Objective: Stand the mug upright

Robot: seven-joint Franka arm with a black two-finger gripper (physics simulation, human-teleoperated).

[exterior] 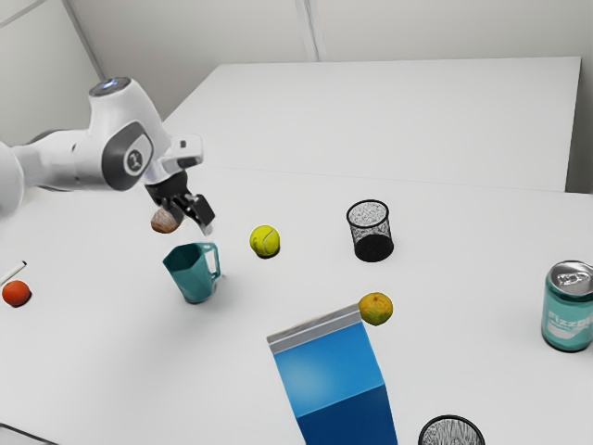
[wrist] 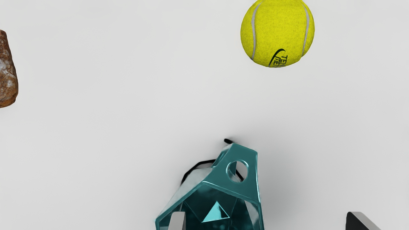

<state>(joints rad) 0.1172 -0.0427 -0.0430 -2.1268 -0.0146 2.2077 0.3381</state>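
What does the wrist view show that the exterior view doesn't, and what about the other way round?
Wrist view: black lettering on the tennis ball, and a bright triangle inside the teal mug.
Exterior view: the teal drink can, blue carton, black mesh cup, mottled orange fruit, red-orange ball and white robot arm.
Both: the mug, the tennis ball, a brown lump and the open gripper.

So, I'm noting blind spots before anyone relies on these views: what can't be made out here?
Mug: wrist view, partly beyond the picture's edge; part of its rim behind a finger.
Mug's underside: exterior view, hidden by its own walls.
Brown rock: wrist view, partly cut off by the edge.
Blue carton: exterior view, lower end cut off by the bottom edge.
Can: exterior view, side cut off by the right edge.
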